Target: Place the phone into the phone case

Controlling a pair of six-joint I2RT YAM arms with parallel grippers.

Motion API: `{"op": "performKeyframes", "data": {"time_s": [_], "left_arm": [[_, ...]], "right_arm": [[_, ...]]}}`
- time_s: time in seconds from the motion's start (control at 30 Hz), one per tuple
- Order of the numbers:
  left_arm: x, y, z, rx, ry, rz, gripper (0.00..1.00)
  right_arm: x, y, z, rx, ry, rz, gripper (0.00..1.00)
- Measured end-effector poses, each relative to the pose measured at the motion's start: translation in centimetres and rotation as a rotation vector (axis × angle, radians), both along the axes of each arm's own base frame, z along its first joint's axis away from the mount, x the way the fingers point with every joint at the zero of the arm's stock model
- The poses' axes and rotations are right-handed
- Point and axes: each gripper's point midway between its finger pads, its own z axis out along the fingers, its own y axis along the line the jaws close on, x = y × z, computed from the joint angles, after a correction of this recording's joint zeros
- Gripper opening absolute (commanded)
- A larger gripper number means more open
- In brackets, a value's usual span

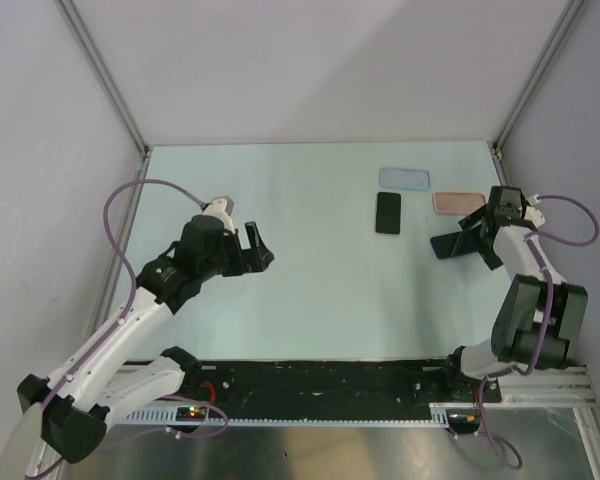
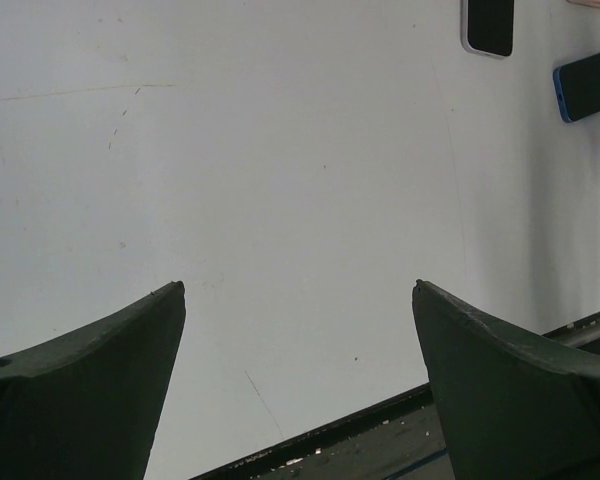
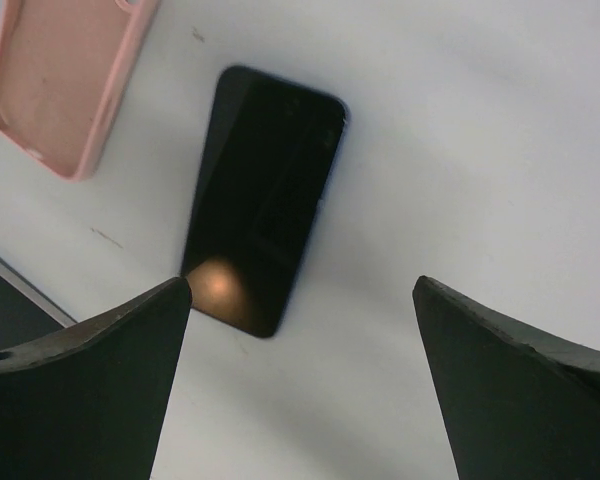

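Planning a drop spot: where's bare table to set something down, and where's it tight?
Free: left and centre of the table, from the left end effector across to the silver-rimmed phone. Crowded: far right, where blue phone case, pink case, dark phone and right end effector cluster.

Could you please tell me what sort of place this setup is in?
Probably a robotics lab test cell: a pale table boxed in by plain grey panel walls on aluminium frame posts, with two white-and-black robot arms bolted to a black rail at its near edge.
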Motion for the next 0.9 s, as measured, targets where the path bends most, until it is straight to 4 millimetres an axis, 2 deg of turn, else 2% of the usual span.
{"op": "performKeyframes", "data": {"time_s": [0.2, 0.33, 0.5, 0.9], "left_arm": [[0.0, 0.1, 0.1, -0.004, -0.002, -0.007, 0.98], [-0.1, 0.2, 0.4, -0.012, -0.011, -0.012, 0.98], [-0.1, 0.3, 0.7, -0.024, -0.014, -0.013, 0.98], [-0.1, 0.4, 0.7, -0.038, -0.005, -0.016, 0.98]], "right_arm": [[4.4, -0.8, -1.5, 0.045, 0.02, -0.019, 1.0], [7.2, -1.4, -3.3, 0.074, 0.057, -0.051, 0.98], [7.6, -1.7, -5.2, 0.093, 0.122, -0.105, 0.95], [8.0, -1.7, -5.4, 0.082, 0.163, -0.179, 0.94]]}}
